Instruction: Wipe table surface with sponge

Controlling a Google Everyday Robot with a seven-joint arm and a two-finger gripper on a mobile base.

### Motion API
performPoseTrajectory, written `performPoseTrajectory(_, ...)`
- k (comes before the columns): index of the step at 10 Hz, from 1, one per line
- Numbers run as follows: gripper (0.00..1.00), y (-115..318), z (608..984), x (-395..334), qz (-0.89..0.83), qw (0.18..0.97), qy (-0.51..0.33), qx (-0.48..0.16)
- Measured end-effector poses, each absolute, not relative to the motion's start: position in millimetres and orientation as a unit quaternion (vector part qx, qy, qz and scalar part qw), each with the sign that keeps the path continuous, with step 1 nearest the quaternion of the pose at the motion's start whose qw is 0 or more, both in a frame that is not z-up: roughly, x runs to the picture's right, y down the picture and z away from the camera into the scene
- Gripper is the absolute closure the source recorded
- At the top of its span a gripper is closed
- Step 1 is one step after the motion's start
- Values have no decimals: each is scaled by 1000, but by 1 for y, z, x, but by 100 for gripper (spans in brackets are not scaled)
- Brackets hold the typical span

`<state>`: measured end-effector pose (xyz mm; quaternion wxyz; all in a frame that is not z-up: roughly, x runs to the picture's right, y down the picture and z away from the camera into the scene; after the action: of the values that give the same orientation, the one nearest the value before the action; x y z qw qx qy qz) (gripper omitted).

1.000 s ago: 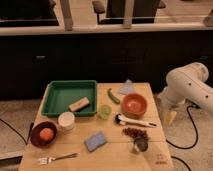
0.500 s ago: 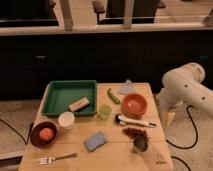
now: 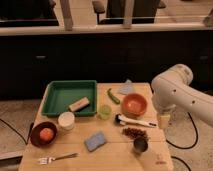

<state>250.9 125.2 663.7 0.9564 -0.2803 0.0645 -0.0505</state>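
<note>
The blue sponge (image 3: 95, 141) lies flat on the light wooden table surface (image 3: 75, 147), near the front middle. Nothing touches it. My white arm (image 3: 177, 92) reaches in from the right, over the table's right edge. The gripper (image 3: 164, 120) hangs below the arm at the right edge, beside the orange bowl (image 3: 134, 104) and well to the right of the sponge. It holds nothing that I can see.
A green tray (image 3: 55, 95) with a tan block (image 3: 79, 104) stands at the back left. A pale cloth (image 3: 126, 88), green vegetable (image 3: 113, 96), light green cup (image 3: 104, 111), white cup (image 3: 66, 120), dark bowl with orange fruit (image 3: 43, 134), fork (image 3: 57, 158), brush (image 3: 135, 121), brown bits (image 3: 135, 132) and metal cup (image 3: 140, 145) crowd the table.
My arm has moved left, from beyond the table's right side to over its right edge. The objects on the table have not moved.
</note>
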Motion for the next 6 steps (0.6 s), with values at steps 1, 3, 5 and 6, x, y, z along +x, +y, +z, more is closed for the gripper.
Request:
performPoseTrajectory(1, 20, 126, 664, 244, -58, 956, 66, -280)
performPoseTrajectory(3, 20, 130, 662, 235, -80, 954, 71, -279)
performPoseTrajectory(5, 20, 138, 660, 229, -106, 951, 78, -280)
performPoseTrajectory(6, 20, 141, 660, 226, -116, 949, 81, -282)
